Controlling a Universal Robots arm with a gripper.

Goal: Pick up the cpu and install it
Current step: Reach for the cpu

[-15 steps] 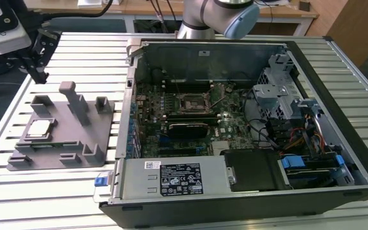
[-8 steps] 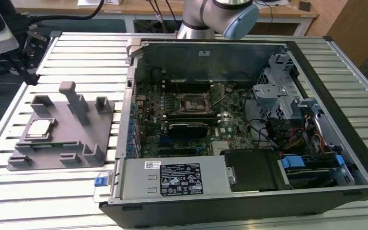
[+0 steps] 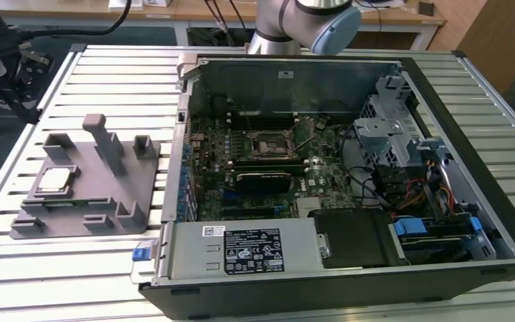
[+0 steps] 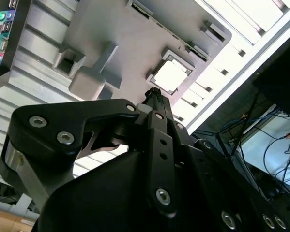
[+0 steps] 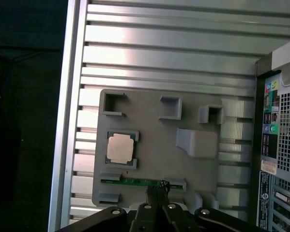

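Big metal table [image 3: 78,74] with long ribs, under everything. On it, an open black computer case [image 3: 347,295], lying on its side, full of green boards, wires and metal boxes. Grey robot arm [image 3: 302,20] reaching in from the far edge of the exterior view.

Silver power box [image 3: 204,258] near the front wall of the case, with a black sticker [image 3: 253,249] and a small white sticker [image 3: 212,231] on top; print too small to read.

Flat grey plastic tray [image 3: 83,215] on the table at the exterior view's left, just beside the case, with posts and little pockets.

Black gripper [image 5: 158,186] up over the tray in both wrist views [image 4: 153,93]. Fingertips pressed together, holding nothing.

Square black socket [image 3: 269,144] in the middle of the green board, nothing silver inside.

Small silvery cpu [image 3: 54,180] lying flat in its own square pocket of the tray, apart from the gripper, bright in both wrist views [image 5: 121,148] [image 4: 171,76]. Thin green strip [image 5: 135,181] in a slot near it.
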